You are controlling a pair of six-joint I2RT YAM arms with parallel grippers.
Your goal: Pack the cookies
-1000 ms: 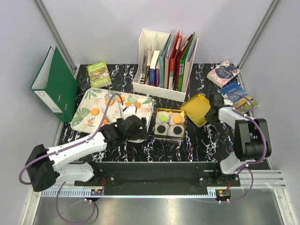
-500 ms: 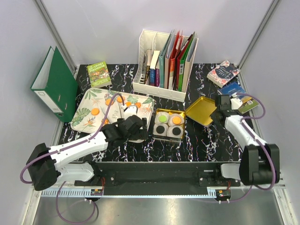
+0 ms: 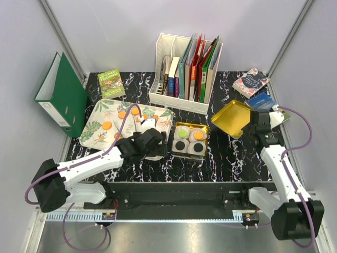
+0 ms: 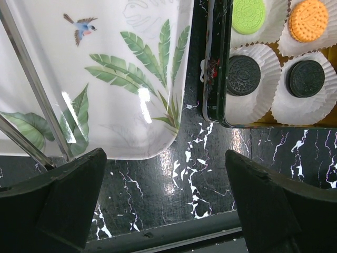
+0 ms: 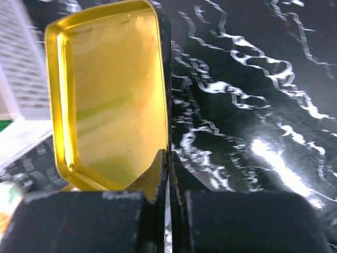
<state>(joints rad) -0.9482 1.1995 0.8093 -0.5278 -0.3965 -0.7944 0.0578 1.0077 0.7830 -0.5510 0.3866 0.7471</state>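
Four cookies sit in white paper cups inside the gold tin (image 3: 190, 126): a green cookie (image 4: 248, 15), an orange cookie (image 4: 308, 19) and two black cookies (image 4: 243, 75) (image 4: 304, 78). More orange cookies (image 3: 107, 125) lie on the leaf-print tray (image 3: 97, 113). My left gripper (image 4: 166, 200) hangs open over bare table between the tray's corner (image 4: 105, 105) and the tin, holding nothing; from above, the left gripper (image 3: 152, 143) is just left of the tin. My right gripper (image 5: 168, 158) is shut on the edge of the gold tin lid (image 5: 113, 89). The lid (image 3: 234, 117) is tilted up, right of the tin.
A white file rack (image 3: 181, 79) with folders stands behind the tin. A green binder (image 3: 63, 95) leans at the far left, a green book (image 3: 111, 83) lies behind the tray, and small books (image 3: 251, 83) lie at the back right.
The right arm has swung to the right and carried the gold lid up and rightward, tilting it. The right jaws closed fully on it. The left arm has barely moved.
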